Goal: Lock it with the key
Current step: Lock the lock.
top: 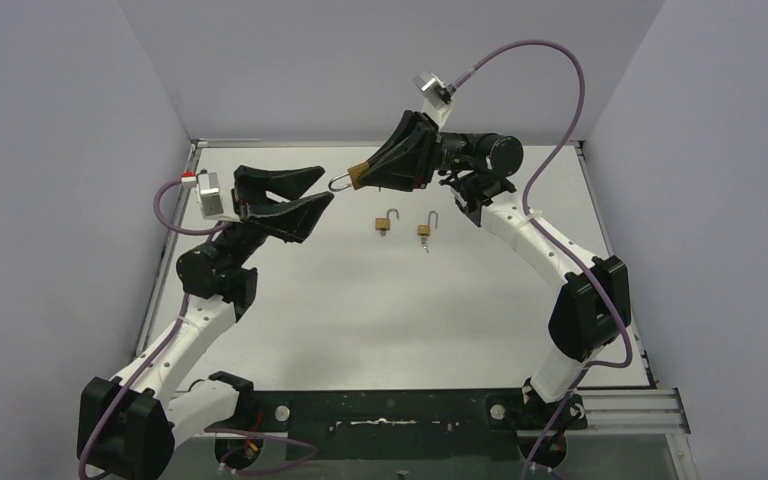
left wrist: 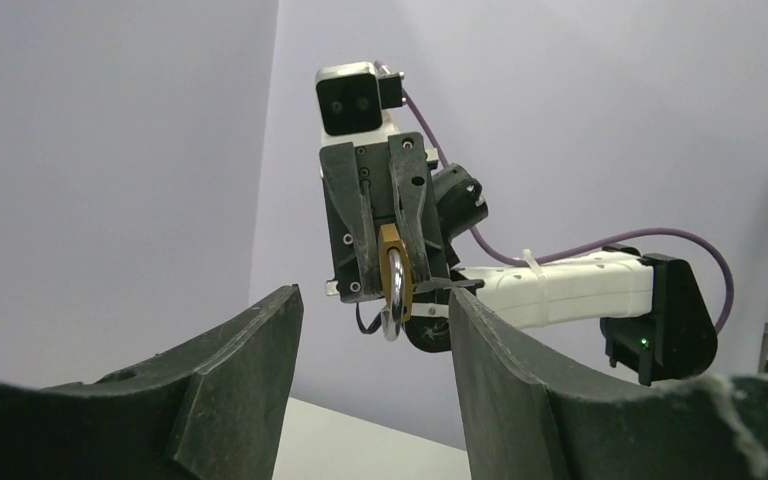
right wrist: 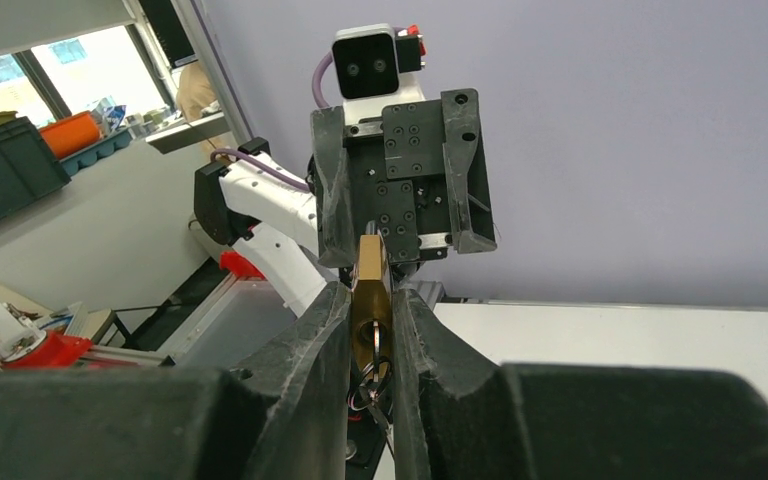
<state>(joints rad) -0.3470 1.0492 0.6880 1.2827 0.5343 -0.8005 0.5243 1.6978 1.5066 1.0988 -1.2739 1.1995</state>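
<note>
Aloft, right gripper (top: 364, 176) clamps the padlock (right wrist: 371, 290).
Shackle (top: 340, 184) end faces the left gripper (top: 323, 186), jaws apart just beside it, probably so that arm can work on it.

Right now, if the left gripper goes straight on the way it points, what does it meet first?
Probably the padlock, shackle first, which the right gripper holds toward the open left gripper; depth is unclear.

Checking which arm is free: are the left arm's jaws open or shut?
Open: top and left wrist views show a wide, empty gap between the left jaws; the right jaws pinch the padlock.
</note>
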